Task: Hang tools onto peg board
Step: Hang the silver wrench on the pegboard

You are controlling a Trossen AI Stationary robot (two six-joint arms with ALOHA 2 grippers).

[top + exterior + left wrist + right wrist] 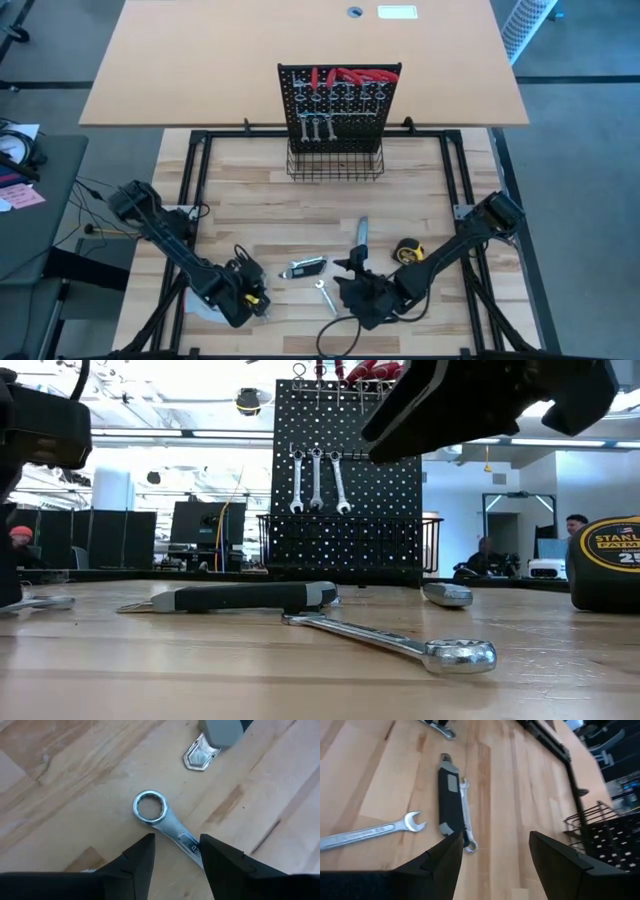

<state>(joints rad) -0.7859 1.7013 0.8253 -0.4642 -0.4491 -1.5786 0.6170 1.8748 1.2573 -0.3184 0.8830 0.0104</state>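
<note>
Tan desk (200,70) top of high view; pink note (22,196) far left; person, red cap (20,535), left edge of low view.

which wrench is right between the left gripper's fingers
A wrench lying on the wood, ring end pointing away from the left gripper; the others lie nearby or hang on the peg board.

left claw (176,857) agape, right claw (492,855) agape
</note>
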